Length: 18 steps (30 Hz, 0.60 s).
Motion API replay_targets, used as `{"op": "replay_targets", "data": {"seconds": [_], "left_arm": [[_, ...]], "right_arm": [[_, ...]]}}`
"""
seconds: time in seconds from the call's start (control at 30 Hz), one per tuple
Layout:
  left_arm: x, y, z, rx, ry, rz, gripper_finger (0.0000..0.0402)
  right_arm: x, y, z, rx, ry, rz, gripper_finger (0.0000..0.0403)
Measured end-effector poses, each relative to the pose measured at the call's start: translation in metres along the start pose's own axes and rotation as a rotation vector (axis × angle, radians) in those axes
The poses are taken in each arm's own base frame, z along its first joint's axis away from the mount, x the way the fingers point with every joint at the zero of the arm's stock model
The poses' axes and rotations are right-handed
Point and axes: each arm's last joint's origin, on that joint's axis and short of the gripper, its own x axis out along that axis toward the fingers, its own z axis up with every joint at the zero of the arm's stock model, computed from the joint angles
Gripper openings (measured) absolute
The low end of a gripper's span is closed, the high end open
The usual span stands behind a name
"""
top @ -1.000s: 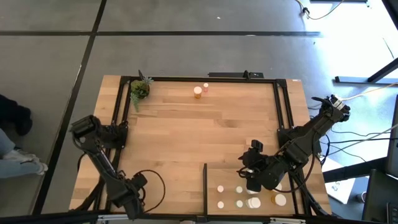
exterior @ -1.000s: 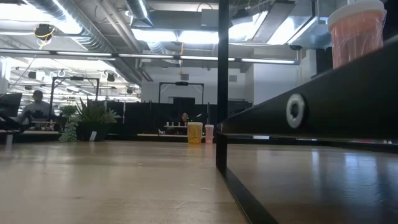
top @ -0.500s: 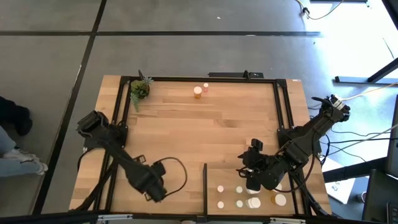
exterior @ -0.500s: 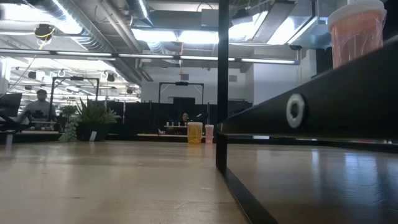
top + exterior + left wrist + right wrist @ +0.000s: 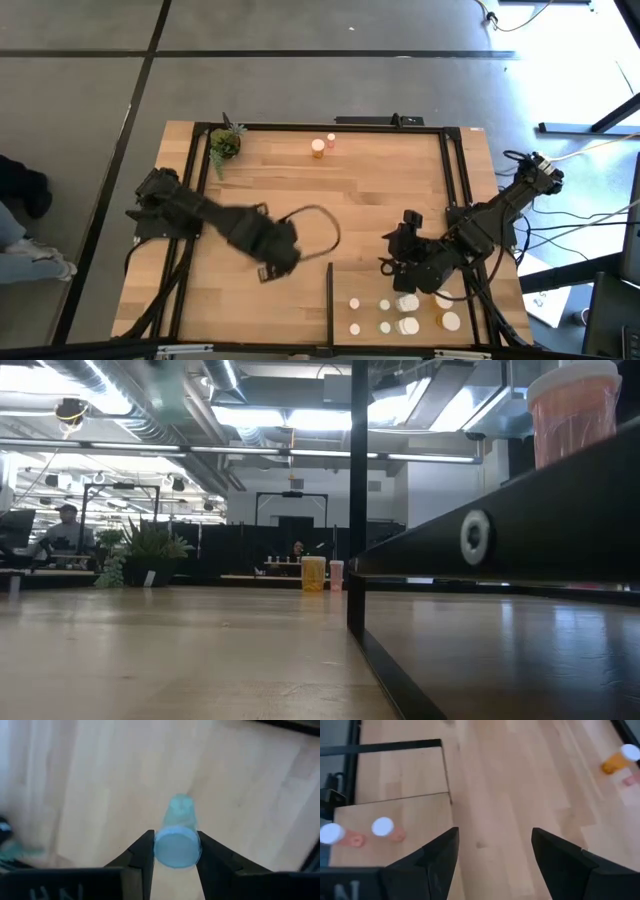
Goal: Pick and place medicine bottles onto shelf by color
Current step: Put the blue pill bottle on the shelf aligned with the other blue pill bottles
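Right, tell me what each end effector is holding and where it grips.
The left end effector clamps a pale greenish medicine bottle by its white cap end. The right end effector is open and holds nothing.

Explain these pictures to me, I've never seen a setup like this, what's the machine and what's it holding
These are two dark robot arms working at a wooden table. One picture looks straight down from above, one looks level across the tabletop, and two come from cameras on the arms' wrists. The left gripper grips a pale greenish bottle with a white cap, over the middle of the table. The right gripper is open and empty, just beyond the shelf, a light-wood panel at the near right corner. Several white-capped bottles stand on that shelf. Two more bottles and a small potted plant sit along the far edge.
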Motion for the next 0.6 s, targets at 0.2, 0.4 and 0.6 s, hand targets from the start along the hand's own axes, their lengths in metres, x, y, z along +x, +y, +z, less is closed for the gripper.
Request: {"op": "replay_targets", "data": {"seconds": [0.2, 0.4, 0.6], "left_arm": [[0.005, 0.056, 0.046, 0.068, -0.004, 0.013, 0.0109], [0.018, 0.104, 0.079, 0.151, -0.047, 0.017, 0.0109], [0.023, 0.132, 0.104, 0.253, -0.178, -0.023, 0.0109]], "right_arm": [[-0.001, -0.012, 0.007, -0.031, 0.021, -0.039, 0.0251], [-0.006, -0.022, 0.009, -0.02, 0.013, -0.068, 0.0251], [-0.005, -0.028, 0.009, -0.027, 0.018, -0.119, 0.0251]]}}
